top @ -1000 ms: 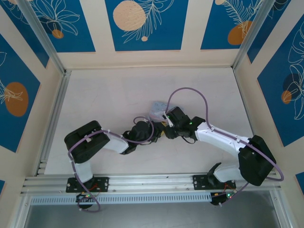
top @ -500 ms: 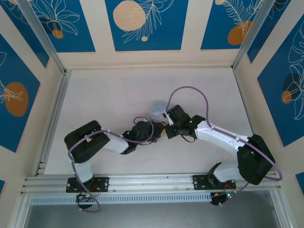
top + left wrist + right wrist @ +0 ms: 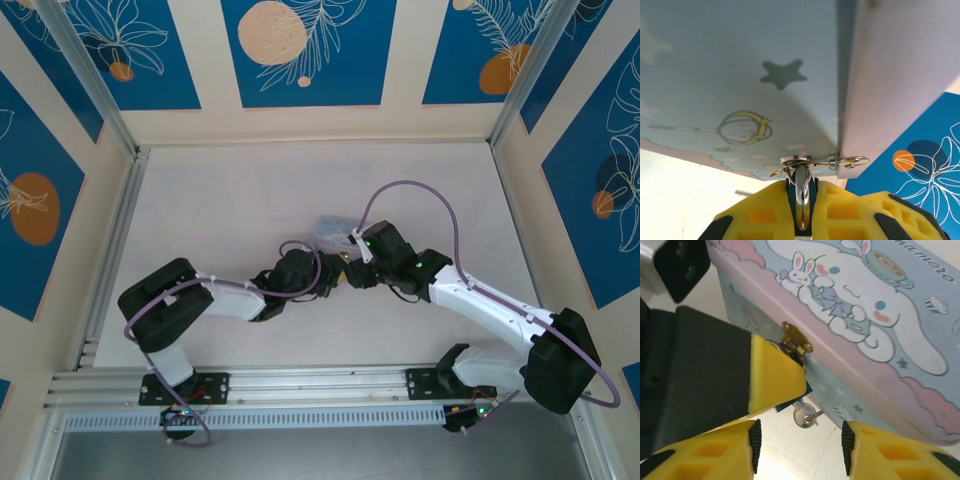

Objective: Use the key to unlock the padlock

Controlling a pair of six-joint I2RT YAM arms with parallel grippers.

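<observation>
The pale blue tin (image 3: 875,315) with the white cartoon character lies tilted, and its gold hasp (image 3: 796,339) faces me. My left gripper (image 3: 802,210) is shut on the padlock (image 3: 802,192), whose silver shackle hangs from the hasp (image 3: 799,161). In the right wrist view the left gripper's yellow finger (image 3: 775,375) covers most of the padlock (image 3: 799,399). The small silver key (image 3: 806,416) sticks out of the padlock's underside. My right gripper (image 3: 800,452) is open just below the key, with its pads to either side and not touching it. From above, both grippers meet at the tin (image 3: 333,231).
The white table (image 3: 230,200) is walled by blue flower-print panels (image 3: 300,50). A purple cable (image 3: 410,190) loops over the right arm. An aluminium rail (image 3: 300,385) runs along the near edge, and another stands at the left.
The right gripper has opened wider, and the key stays in the padlock. The right arm's elbow has swung right and the left arm's shoulder link has shifted left.
</observation>
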